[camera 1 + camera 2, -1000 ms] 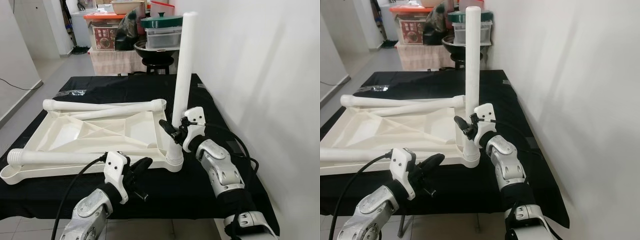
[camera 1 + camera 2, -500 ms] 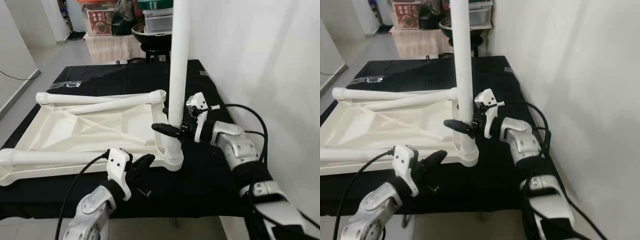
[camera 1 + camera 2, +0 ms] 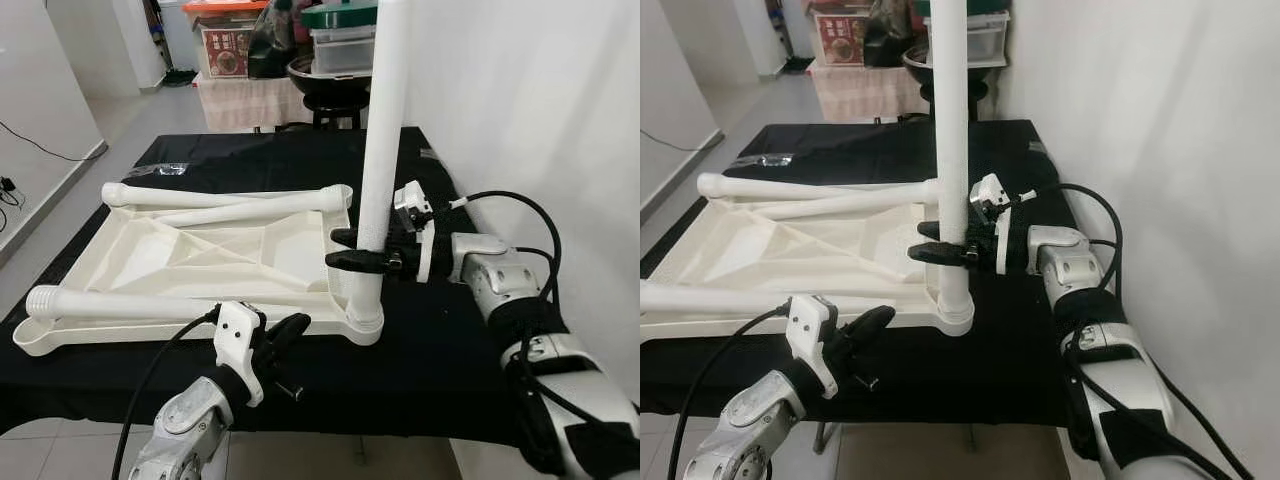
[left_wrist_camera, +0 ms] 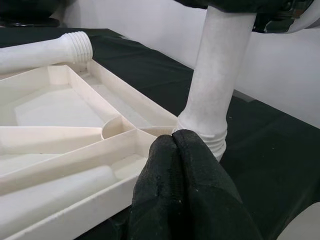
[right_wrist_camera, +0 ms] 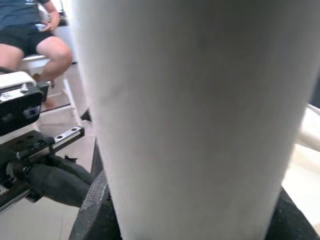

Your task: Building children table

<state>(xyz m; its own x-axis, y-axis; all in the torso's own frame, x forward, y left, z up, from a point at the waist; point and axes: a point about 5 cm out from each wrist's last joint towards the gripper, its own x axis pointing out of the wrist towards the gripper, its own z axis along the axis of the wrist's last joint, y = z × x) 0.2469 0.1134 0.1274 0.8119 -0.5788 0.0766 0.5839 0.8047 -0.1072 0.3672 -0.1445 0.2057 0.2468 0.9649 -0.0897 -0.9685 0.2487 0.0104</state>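
A white plastic table top [image 3: 180, 260] lies upside down on a black-covered table [image 3: 440, 350]. One white leg [image 3: 383, 150] stands upright in its near right corner socket. My right gripper [image 3: 346, 250] reaches in from the right and is shut on this leg a little above the socket; the leg [image 5: 190, 110] looms close in the right wrist view. My left gripper [image 3: 290, 328] hovers shut with nothing in it just in front of the top's near edge, its fingertips [image 4: 172, 137] close to the leg's threaded base [image 4: 205, 130].
Three loose legs lie on the top: two along the far edge [image 3: 230, 195] [image 3: 250, 210] and one along the near edge [image 3: 130, 305]. A white wall [image 3: 520, 100] runs on the right. Boxes and containers [image 3: 230, 50] stand behind. A seated person [image 5: 35, 35] is nearby.
The camera has shifted. My right arm has swung out to the right and levelled, its fingers closing round the upright leg. My left gripper has barely moved.
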